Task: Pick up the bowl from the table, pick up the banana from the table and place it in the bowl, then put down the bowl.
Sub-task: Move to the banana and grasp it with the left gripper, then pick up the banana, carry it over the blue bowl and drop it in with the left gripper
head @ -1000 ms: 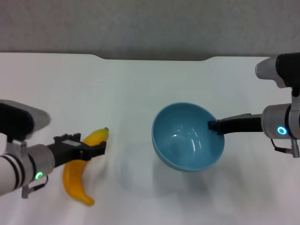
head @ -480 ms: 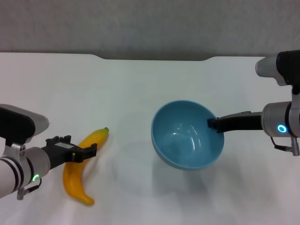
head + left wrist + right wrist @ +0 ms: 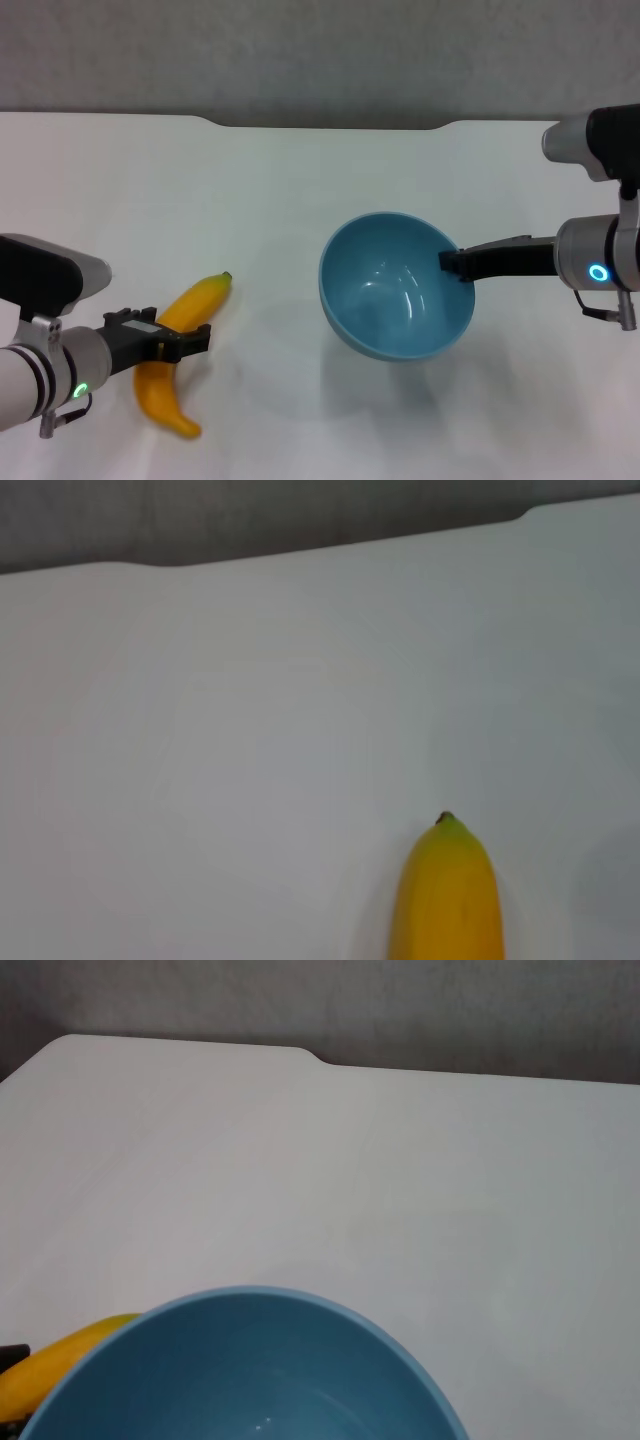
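Your bowl [image 3: 396, 286] hangs tilted above the table [image 3: 300, 180], toward its right edge, with the right gripper [image 3: 452, 264] pinched shut on its rim. The banana [image 3: 178, 352] lies near the front-left corner. Your left gripper [image 3: 190, 341] has come down over it over the last second and now straddles its middle, fingers apart; expect the grasp next.

You see a glossy light-blue plastic bowl [image 3: 397, 285] catching highlights inside, a smooth, faintly shiny yellow banana [image 3: 183, 350], a matt white desk [image 3: 270, 190], and matt black gripper [image 3: 450, 262] fingers on the right arm.
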Action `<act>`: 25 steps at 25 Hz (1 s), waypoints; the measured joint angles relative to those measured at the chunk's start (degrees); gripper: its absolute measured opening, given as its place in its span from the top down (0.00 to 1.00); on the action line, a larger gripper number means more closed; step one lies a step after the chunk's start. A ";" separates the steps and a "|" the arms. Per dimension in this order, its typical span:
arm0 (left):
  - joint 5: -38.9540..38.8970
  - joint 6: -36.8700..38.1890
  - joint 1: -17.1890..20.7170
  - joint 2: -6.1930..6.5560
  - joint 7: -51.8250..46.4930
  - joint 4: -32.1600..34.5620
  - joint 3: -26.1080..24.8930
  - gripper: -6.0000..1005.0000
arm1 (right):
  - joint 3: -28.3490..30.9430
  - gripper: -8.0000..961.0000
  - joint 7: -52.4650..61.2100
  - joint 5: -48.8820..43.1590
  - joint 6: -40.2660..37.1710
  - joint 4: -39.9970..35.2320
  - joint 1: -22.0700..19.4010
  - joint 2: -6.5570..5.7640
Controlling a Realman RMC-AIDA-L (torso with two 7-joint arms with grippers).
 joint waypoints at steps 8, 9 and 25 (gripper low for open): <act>0.05 0.14 -0.57 -0.03 -0.05 0.93 -0.21 0.13 | -0.19 0.92 0.00 0.04 -0.01 -0.53 -0.20 0.10; 0.05 0.29 -0.57 -0.05 -0.05 0.94 -0.26 0.13 | -0.21 0.92 0.00 0.05 -0.03 -0.53 -0.20 0.10; 0.00 -0.09 1.01 0.13 -0.29 -3.86 -0.85 0.47 | -0.30 0.91 0.14 0.32 -0.05 1.19 -0.61 0.15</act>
